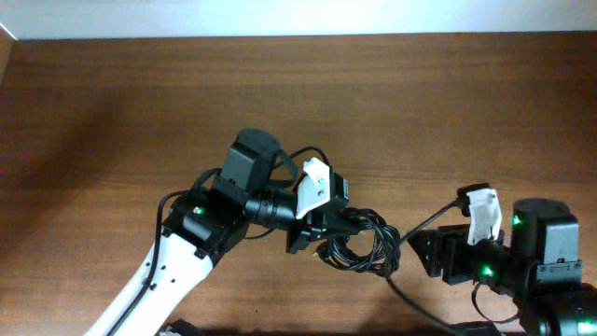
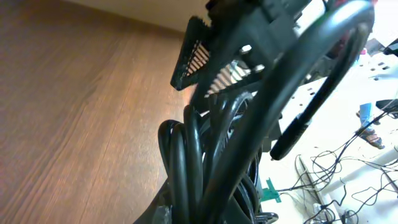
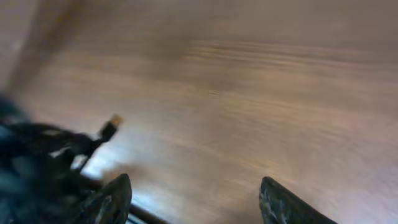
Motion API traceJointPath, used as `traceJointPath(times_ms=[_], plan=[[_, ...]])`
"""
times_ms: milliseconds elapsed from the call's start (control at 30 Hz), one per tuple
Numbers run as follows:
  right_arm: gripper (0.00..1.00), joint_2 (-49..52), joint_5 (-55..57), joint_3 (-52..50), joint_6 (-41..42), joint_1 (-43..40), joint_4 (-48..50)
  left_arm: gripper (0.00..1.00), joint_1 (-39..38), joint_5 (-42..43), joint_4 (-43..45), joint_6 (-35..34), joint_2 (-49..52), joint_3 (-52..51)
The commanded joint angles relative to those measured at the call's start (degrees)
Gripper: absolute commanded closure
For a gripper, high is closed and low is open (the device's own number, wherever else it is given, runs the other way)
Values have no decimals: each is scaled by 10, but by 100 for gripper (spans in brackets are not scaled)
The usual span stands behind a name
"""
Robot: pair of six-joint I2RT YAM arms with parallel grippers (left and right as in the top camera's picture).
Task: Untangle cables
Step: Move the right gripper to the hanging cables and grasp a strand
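At centre-left of the table (image 1: 112, 103), the left tool (image 1: 315, 231) is clamped tight on the cables (image 1: 362, 245), a black knotted bunch right at its tip, near mid-table. Over on the right, the right tool (image 3: 196, 208) sits just beside the bunch, fingers spread, gripping nothing.

Black cables (image 1: 359, 245); brown wood-grain table (image 1: 112, 112); plug tip (image 3: 114, 121) possibly pale gold.

plain brown wood-grain table (image 1: 112, 112) under me, grain running side to side, black cables (image 1: 359, 245) bunched in one knot near the front middle, honestly can't tell if the knot sits on the wood or hangs just off it
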Motion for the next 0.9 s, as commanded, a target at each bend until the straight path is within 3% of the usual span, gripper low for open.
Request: traceJointPath(times_ms=[0,200,267,400,467,500,533,600,667,733,767,867], plan=[[34,-2,-119,17,-76,-3,13,100,1,-57,-25,-7,-7,11],[30,-2,-183,17,-137,-3,39,100,1,-67,-38,-8,-7,11],[30,-2,-191,17,-139,-3,42,100,-8,-8,-13,-21,-7,11],[31,-2,-203,17,-139,-3,42,100,-36,-14,21,-34,-7,11],[71,-2,-203,17,-139,-3,42,100,-48,-42,25,-47,-7,11],[96,-2,-202,17,-139,-3,42,100,-50,-42,27,-46,-7,11],[96,-2,-200,17,-138,-3,42,98,-50,-42,27,-46,-7,11],[96,-2,-181,17,-127,-3,42,65,-50,-41,26,-47,-7,11],[96,-2,-159,17,-102,-3,47,40,-50,-41,7,-46,-7,11],[96,-2,-157,17,-97,-3,61,41,-50,-42,-26,-46,-7,11],[96,-2,-161,17,-86,-3,71,49,-50,-43,-37,-46,-7,11],[96,-2,-205,17,-87,-3,78,48,-50,-59,-39,-46,-7,11]])
